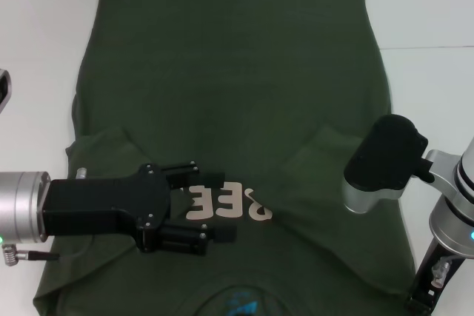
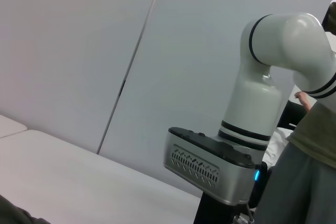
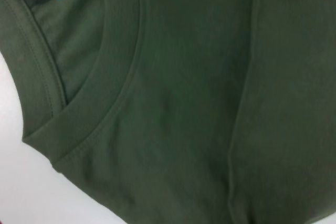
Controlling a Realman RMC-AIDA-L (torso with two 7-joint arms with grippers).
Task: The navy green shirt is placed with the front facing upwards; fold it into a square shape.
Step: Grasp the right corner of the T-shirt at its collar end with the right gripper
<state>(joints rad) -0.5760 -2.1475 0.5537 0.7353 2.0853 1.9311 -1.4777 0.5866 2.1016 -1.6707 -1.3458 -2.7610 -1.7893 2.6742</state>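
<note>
The navy green shirt lies flat on the white surface, sleeves folded inward, collar at the near edge. The left claw, spread, hovers over the chest lettering; the right claw is low beside a sleeve.

shirt on table — left pincer over it

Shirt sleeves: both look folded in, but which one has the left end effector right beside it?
The sleeve on the robot's left. The left end effector hovers open beside it over the lettering; the other sleeve has the right end effector nearby.
</note>
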